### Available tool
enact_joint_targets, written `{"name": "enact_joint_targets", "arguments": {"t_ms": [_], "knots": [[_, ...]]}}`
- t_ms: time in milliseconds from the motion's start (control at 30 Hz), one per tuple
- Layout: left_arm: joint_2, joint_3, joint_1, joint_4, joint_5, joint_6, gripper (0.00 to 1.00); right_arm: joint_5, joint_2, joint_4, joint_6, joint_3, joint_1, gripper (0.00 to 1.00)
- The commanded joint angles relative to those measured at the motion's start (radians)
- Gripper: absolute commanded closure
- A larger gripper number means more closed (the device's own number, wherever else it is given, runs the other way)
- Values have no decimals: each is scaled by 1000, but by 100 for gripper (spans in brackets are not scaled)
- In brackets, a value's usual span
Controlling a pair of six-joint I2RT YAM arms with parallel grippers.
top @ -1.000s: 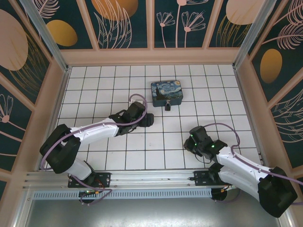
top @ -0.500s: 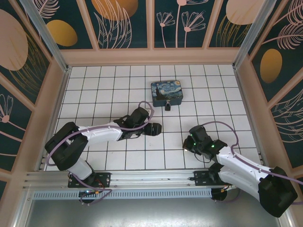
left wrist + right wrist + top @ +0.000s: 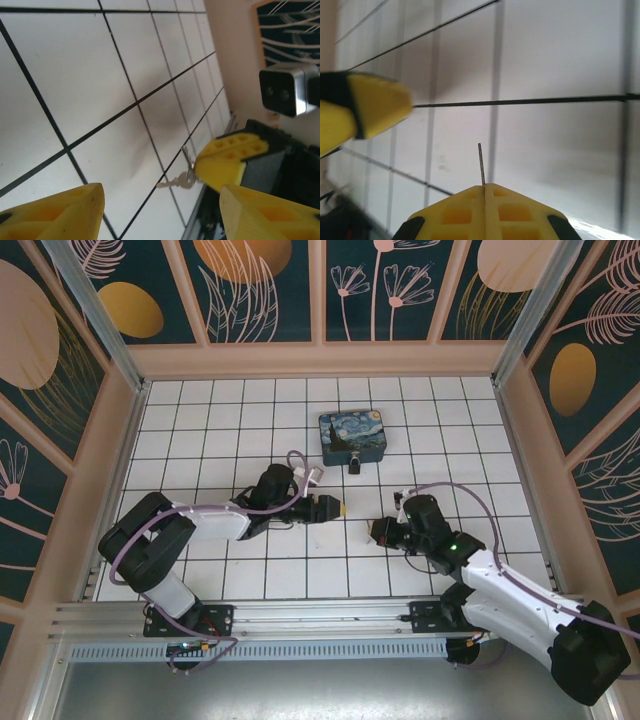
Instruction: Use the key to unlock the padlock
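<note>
– Yellow fingers (image 3: 455, 215) pinched flat together on the right gripper (image 3: 382, 530), and there's the key (image 3: 481, 165), a thin metal blade poking out of the seam!
– And that's fresh. A second ago that gripper was hunched low over the tiles (image 3: 200, 430); now it's lifted clear and turned toward its partner. The left wrist camera catches the rest of the bunch dangling under those closed fingers.
– So the pick-up is done. What about the left gripper (image 3: 335, 508)?
– It has swung in from the left to the middle of the table, nose to nose with the right one, with a small gap between them. Its jaws stand apart with nothing in them, though they're narrower than a moment back.
– Lining up on the key, then? A hand-over, a regrasp?
– That's my guess. The bunch hangs loose off its ring, and I'd say it needs a cleaner hold on one blade before anything goes near a keyhole.
– And farther back?
– The padlock (image 3: 354, 467), tiny and dark, sits right where it sat, touching the front edge of the swirl-painted box (image 3: 353, 438), beyond both grippers. Nobody's on it.
– Is it locked?
– It's too small to read the shackle. By my reckoning the key's in hand, and the inserting and turning are all yet to come.
</note>
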Motion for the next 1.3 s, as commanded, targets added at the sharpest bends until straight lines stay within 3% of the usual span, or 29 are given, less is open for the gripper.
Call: {"name": "enact_joint_targets", "arguments": {"t_ms": [0,233,400,1267], "knots": [[-3,10,0,159,126,-64,41,-195,26,203,-62,32,3,100],[-12,4,12,159,139,-68,49,-305,117,289,-84,78,-2,100],[-17,-28,51,195,147,-88,52,-309,128,318,-66,75,-2,100],[-34,-40,53,224,232,-62,73,-297,200,410,-34,59,-27,100]]}}
